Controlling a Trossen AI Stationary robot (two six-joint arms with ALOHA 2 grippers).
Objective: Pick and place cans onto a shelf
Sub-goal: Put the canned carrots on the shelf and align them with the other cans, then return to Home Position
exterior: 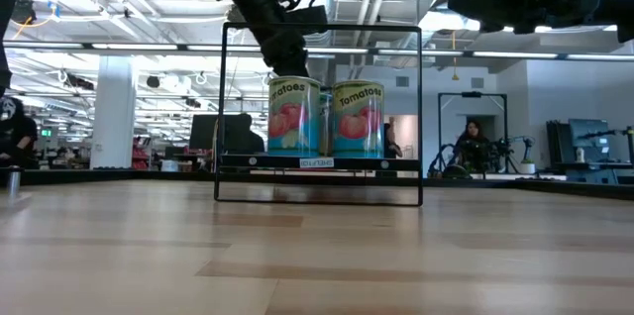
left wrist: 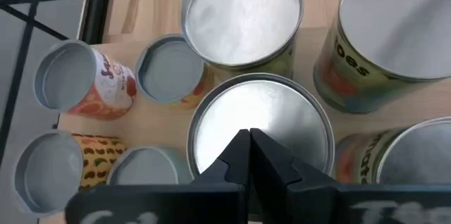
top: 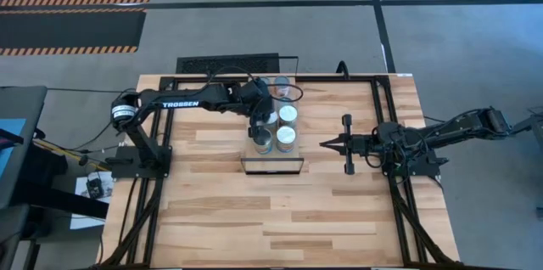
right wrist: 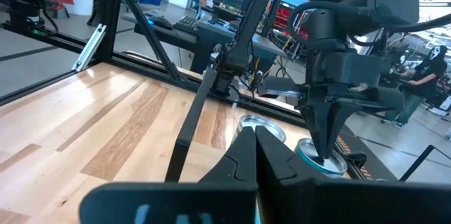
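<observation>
Silvery-topped cans (top: pixel 288 138) stand on the shelf (top: pixel 273 165) mid-table, the left end effector (top: pixel 259 123) poised closed and empty above one, seemingly just placed; next, draw back to the left.

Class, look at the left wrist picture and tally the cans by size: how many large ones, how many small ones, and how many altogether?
Large cans: 4
Small cans: 4
Total: 8
</observation>
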